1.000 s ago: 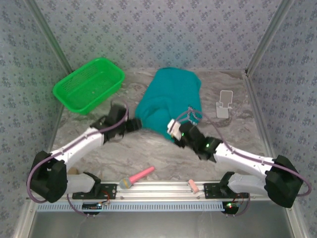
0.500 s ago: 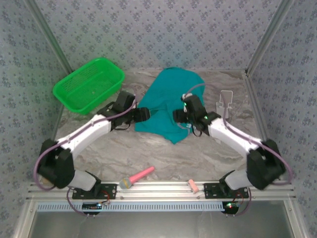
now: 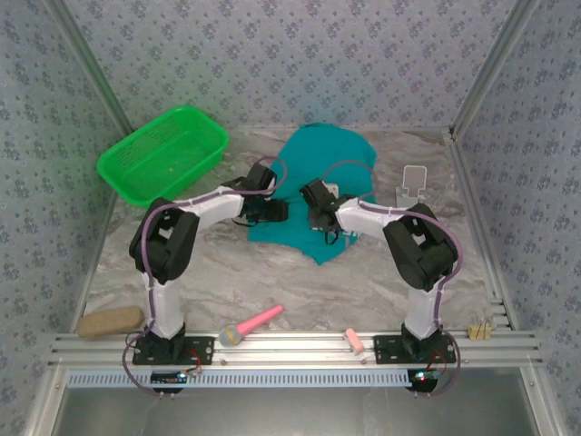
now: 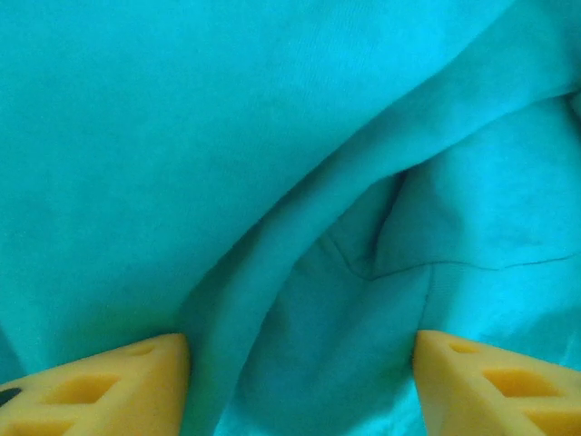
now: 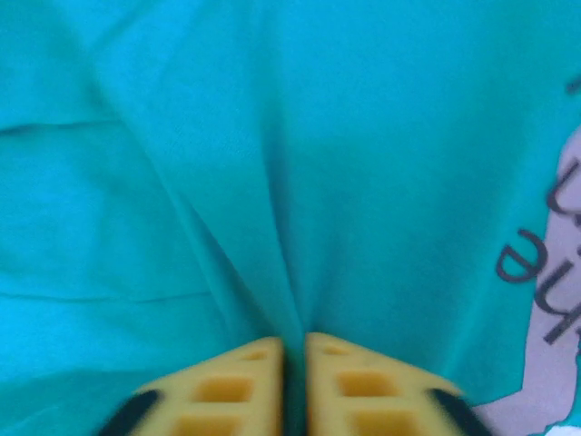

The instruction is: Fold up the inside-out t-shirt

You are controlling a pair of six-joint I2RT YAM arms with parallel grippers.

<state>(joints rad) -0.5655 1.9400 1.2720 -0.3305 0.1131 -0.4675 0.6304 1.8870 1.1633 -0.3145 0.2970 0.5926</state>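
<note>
In the overhead view, left of centre, our left pincer (image 3: 275, 212) sits at the left edge of the inside-out t-shirt (image 3: 322, 163), which lies rumpled in the upper middle of the desk (image 3: 227, 272). Its wrist view shows the jaws well apart with a soft ridge of cloth between them, nothing gripped. Just to the right, our right pincer (image 5: 295, 359) is closed, pinching a thin fold. We judge the cloth light, limp and quick to bunch; hems or seams should give the surest hold.
</note>
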